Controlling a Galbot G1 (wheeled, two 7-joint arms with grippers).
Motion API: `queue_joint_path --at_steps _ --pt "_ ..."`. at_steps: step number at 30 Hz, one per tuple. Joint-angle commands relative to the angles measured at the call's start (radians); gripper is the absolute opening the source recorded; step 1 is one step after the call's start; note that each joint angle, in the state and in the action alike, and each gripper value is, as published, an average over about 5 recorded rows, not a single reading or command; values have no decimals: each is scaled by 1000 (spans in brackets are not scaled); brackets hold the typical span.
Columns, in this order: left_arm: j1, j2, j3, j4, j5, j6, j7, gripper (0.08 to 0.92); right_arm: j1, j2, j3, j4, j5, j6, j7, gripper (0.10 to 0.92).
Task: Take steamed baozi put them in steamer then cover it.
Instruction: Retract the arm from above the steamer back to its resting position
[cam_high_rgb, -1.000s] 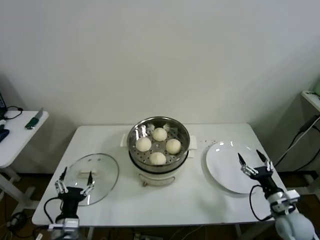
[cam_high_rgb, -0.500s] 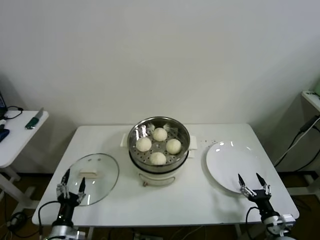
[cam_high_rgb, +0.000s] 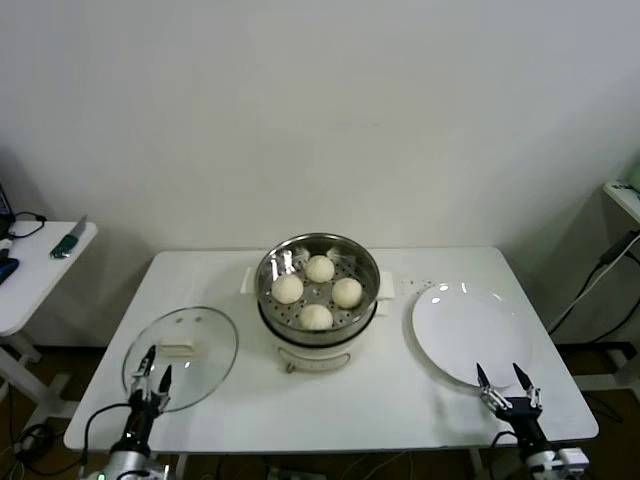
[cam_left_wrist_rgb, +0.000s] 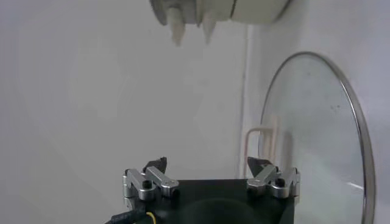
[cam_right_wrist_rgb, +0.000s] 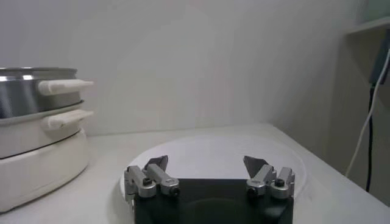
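Left gripper spread by cover, right gripper spread, arms seemingly cropped.

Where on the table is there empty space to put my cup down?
The white plate is bare. Free tabletop runs along the near edge in front of the steamer, and behind the glass lid at the far left corner. The middle is crowded: four baozi fill the steamer. Both tools, left and right, sit at the near edge.

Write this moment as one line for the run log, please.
baozi: four in steamer | cover: on table, off | left gripper: open | right gripper: open
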Motion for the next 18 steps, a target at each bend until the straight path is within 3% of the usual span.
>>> queue_joint_path --at_steps 1,18 --pt "-75 10 13 72 120 46 -11 823 -15 15 5 14 -5 -3 6 823" --pt "-200 24 37 173 150 57 14 823 -18 27 21 25 -34 -4 4 823"
